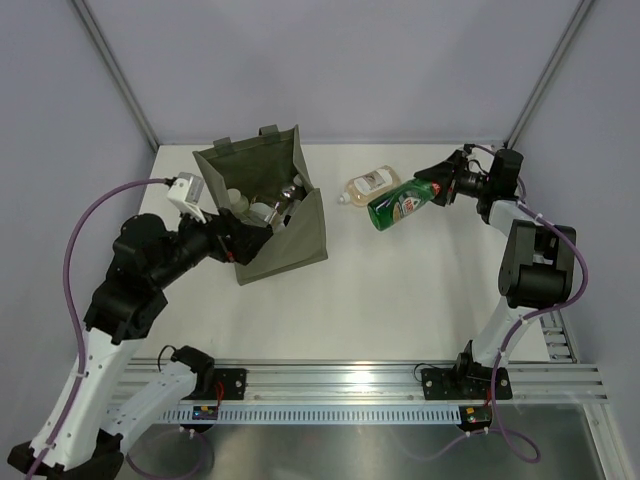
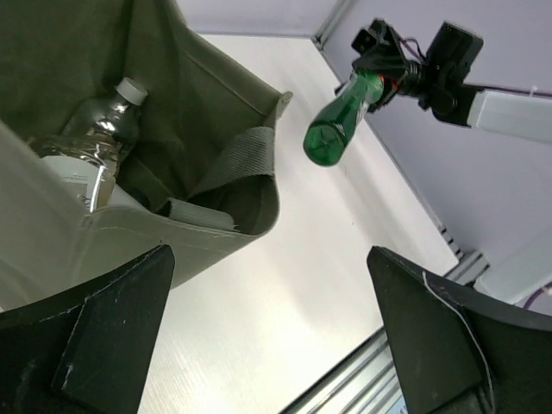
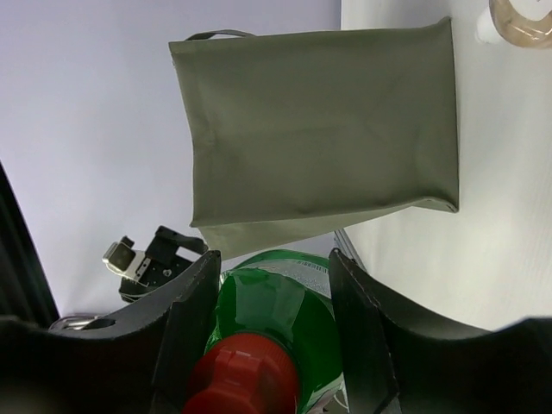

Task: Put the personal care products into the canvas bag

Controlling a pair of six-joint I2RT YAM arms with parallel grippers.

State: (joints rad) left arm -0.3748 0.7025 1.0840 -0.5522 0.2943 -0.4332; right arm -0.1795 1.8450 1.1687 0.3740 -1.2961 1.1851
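Green bottle (image 1: 400, 206), one, gripped, one amber bottle (image 1: 372, 184), one canvas bag (image 1: 290, 245)

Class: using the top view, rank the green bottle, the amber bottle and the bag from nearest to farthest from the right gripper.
1. The green bottle: held at its cap end in the right gripper.
2. The amber bottle: lying just left of the green one.
3. The bag: farthest, towards the left side.

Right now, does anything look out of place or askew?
The bag sags askew, one wall flopped outward. An amber bottle lies flat on the table outside it. The green bottle hangs sideways in the right gripper.
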